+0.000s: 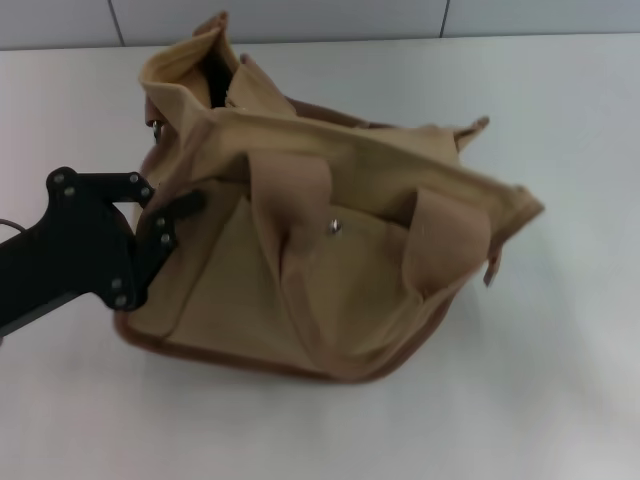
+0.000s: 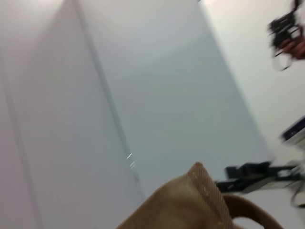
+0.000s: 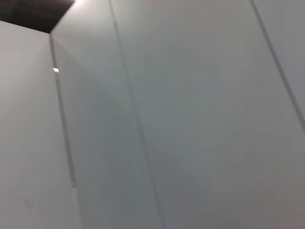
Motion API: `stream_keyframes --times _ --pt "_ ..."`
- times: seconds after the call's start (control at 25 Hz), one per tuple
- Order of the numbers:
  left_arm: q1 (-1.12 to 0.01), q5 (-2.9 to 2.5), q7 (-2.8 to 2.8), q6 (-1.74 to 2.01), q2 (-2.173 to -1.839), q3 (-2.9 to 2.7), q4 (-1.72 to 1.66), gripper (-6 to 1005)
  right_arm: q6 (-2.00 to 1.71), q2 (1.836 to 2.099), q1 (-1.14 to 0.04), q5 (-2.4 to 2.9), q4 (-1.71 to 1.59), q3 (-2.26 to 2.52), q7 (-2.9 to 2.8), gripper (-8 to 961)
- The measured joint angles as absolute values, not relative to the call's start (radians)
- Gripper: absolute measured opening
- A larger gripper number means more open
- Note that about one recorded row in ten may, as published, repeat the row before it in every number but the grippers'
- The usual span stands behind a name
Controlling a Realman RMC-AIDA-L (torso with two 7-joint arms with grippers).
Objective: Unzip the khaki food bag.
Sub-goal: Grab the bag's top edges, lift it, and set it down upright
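The khaki food bag point(image 1: 330, 250) lies in the middle of the white table, its front pocket with a silver snap point(image 1: 335, 226) facing me and two webbing handles folded over the front. The top gapes open at the bag's far left end point(image 1: 215, 75). My left gripper point(image 1: 178, 212) is black and sits against the bag's left end, touching the fabric. A corner of the bag point(image 2: 190, 200) shows in the left wrist view. The right gripper is out of view; the right wrist view shows only grey wall panels.
The white table point(image 1: 560, 380) stretches around the bag, with a grey tiled wall point(image 1: 300, 15) behind it. In the left wrist view a black device point(image 2: 252, 174) and dark equipment point(image 2: 286, 33) stand farther off.
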State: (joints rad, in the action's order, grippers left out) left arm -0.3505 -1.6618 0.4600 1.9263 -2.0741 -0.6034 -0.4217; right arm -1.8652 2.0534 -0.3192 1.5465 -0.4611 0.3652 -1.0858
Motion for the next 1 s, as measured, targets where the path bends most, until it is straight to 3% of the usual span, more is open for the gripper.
stream_keyframes --times 0.44,0.56,1.0 --pt "-0.373 -1.654 0.521 1.977 -2.073 -0.695 -0.579 61 -2.026 2.064 -0.355 1.620 -0.738 0.580 -1.121 826" --pt "-0.390 -1.654 0.551 1.984 -2.072 -0.714 -0.611 61 -2.016 2.081 -0.371 1.634 -0.819 0.625 -1.048 826" --pt "-0.403 -1.599 0.581 1.984 -2.073 -0.823 -0.692 61 -1.964 2.087 -0.446 1.374 -0.598 0.659 -0.919 827"
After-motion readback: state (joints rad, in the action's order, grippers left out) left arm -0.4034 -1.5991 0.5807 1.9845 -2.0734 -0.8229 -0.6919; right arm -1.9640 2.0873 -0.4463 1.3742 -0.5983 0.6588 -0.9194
